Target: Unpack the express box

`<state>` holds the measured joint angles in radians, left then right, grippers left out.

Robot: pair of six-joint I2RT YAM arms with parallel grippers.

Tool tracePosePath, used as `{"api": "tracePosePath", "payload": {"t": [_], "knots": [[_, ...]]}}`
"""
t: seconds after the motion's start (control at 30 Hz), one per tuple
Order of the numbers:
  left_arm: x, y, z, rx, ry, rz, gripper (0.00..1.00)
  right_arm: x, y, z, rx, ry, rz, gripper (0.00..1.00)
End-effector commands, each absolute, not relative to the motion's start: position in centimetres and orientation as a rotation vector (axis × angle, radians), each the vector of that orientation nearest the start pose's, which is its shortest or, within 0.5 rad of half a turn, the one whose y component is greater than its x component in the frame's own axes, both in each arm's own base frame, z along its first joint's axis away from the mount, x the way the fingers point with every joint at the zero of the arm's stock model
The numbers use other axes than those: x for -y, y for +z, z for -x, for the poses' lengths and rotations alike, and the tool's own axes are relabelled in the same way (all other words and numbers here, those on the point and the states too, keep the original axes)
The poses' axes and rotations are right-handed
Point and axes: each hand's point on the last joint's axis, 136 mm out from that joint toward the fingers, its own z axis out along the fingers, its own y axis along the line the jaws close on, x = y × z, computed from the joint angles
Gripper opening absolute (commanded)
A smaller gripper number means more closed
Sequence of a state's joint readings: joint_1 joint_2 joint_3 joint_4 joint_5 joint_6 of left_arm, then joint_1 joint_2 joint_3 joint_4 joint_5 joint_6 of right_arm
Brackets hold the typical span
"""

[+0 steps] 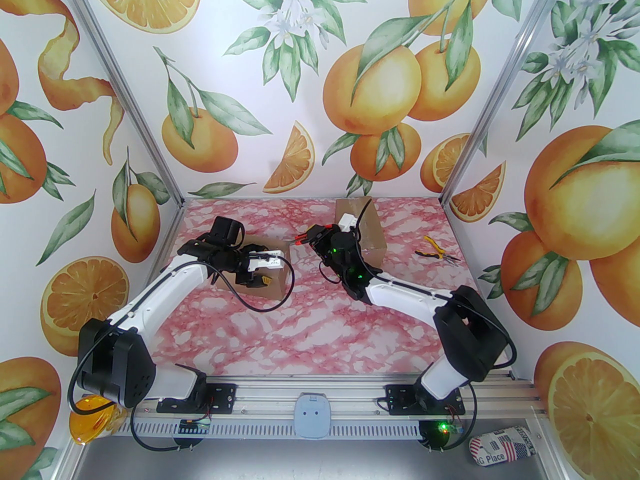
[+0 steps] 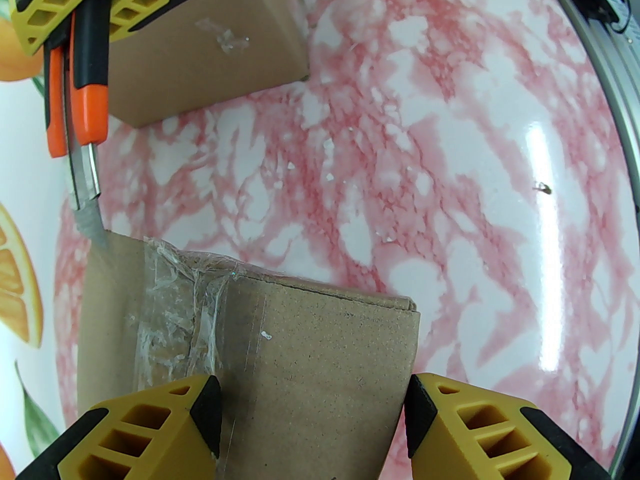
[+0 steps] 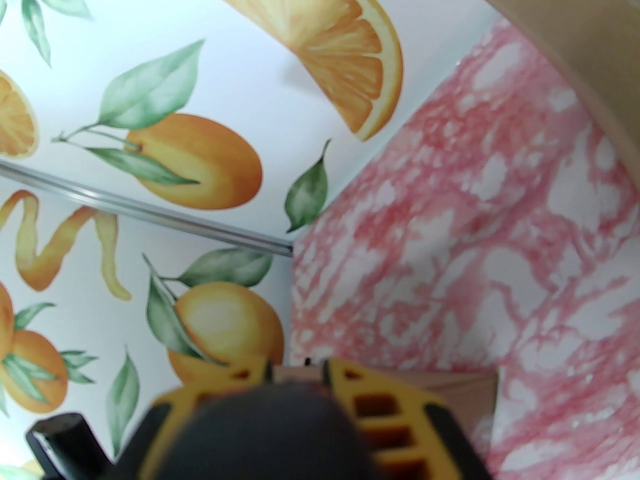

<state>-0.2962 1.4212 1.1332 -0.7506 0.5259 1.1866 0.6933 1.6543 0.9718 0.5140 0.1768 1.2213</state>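
Observation:
The express box [image 1: 274, 288] is a small brown carton sealed with clear tape [image 2: 170, 318], lying at the left of the pink marble table. My left gripper [image 1: 257, 273] hovers over it, open. In the left wrist view one of its yellow fingers [image 2: 200, 413] is above the box top [image 2: 310, 358] and the other is beside the box's right edge. My right gripper [image 1: 312, 235] is shut on an orange-and-black utility knife [image 2: 87, 103]. The knife's blade tip [image 2: 92, 225] touches the box's far corner by the tape.
A second, larger cardboard box [image 1: 367, 233] stands at the back of the table, just behind the right gripper. Yellow-handled pliers [image 1: 434, 249] lie at the right. The patterned walls close in on the left, the back and the right.

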Motion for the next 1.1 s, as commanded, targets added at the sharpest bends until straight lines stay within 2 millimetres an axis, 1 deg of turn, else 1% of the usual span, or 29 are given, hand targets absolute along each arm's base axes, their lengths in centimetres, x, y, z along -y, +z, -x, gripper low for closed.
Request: {"api": "tracePosePath", "payload": {"t": [0.0,0.03,0.17,0.3,0.67,1.07], "knots": [[18.9,17.3,-30.4,-1.682,-0.343,-1.755,0.63,-31.0,24.3,-41.5,-1.746,1.265,-0.64,0.0],[18.8,17.2,-30.5,-1.685,-0.341,-1.753,0.63,-30.8,24.1,-41.5,-1.745,1.258,-0.646,0.0],[19.0,17.4,-30.6,-1.694,-0.35,-1.728,0.63,-29.6,24.6,-41.0,-1.708,1.232,-0.657,0.0],[19.2,17.5,-30.6,-1.705,-0.379,-1.71,0.63,-28.9,24.9,-40.8,-1.694,1.216,-0.658,0.0],[19.3,17.3,-30.3,-1.717,-0.397,-1.701,0.62,-29.3,23.6,-40.9,-1.724,1.201,-0.662,0.0],[19.4,17.1,-30.2,-1.727,-0.401,-1.704,0.62,-29.2,22.8,-40.7,-1.745,1.184,-0.667,0.0]]}}
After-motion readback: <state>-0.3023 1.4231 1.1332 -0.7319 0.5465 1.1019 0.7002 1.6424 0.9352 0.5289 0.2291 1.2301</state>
